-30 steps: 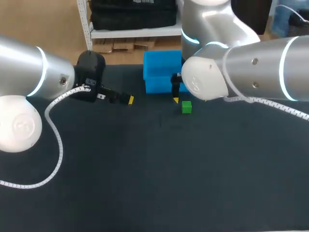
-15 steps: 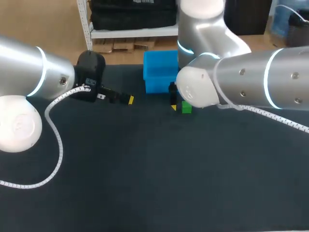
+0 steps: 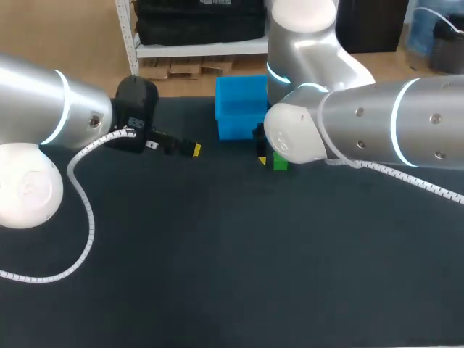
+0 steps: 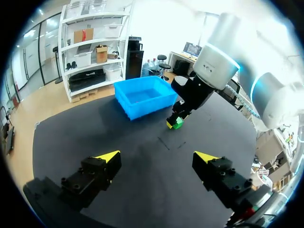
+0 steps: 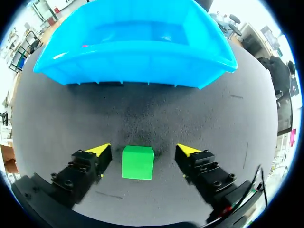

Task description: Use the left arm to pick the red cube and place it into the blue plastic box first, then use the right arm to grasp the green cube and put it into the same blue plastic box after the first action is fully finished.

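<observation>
The green cube rests on the black table between the fingers of my right gripper. A narrow gap shows on each side of the cube, so the gripper is open. In the head view the cube peeks out under my right arm, just in front of the blue plastic box. A small red patch shows inside the box; the red cube is otherwise hidden. My left gripper hangs open and empty to the left of the box, and from it the cube and my right gripper lie ahead.
The black table stretches wide in front of both arms. A white coiled cable hangs off my left arm over the table's left part. My right arm's bulky wrist hides most of the ground around the cube.
My right arm has come down and shifted slightly left, so its fingers now straddle the green cube. My left arm has kept still.
</observation>
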`<state>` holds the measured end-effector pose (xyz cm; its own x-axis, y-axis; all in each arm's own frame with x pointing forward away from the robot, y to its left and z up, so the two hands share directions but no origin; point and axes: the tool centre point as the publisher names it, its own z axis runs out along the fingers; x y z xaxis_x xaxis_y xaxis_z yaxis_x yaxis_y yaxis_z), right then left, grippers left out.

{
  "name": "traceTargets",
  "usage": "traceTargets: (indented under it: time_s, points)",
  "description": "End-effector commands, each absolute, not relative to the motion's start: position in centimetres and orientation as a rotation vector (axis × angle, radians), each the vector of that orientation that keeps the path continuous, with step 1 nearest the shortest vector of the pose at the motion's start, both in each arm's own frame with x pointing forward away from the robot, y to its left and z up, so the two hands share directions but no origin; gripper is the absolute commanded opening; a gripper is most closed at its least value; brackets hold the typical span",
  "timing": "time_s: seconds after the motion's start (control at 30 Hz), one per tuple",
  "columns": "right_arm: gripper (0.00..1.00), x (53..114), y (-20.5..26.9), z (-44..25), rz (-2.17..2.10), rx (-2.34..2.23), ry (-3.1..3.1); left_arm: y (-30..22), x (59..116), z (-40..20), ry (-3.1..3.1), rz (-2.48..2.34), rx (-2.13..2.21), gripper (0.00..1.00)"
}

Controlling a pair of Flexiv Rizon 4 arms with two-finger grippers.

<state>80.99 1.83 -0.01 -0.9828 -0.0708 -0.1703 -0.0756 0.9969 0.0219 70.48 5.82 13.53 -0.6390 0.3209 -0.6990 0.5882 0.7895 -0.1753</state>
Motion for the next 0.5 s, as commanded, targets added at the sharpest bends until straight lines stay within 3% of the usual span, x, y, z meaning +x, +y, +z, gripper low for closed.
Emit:
traceTargets:
  time_s: [0.03,0.5]
  points:
    - [0.0,80.77,1.76,-0.1,0.041,-0.11,2.962,6.0,70.52,13.45,2.295,-0.525,0.675,1.0]
    - [0.0,80.73,1.1,-0.01,0.052,-0.09,2.972,6.0,70.52,13.45,2.295,-0.525,0.675,1.0]
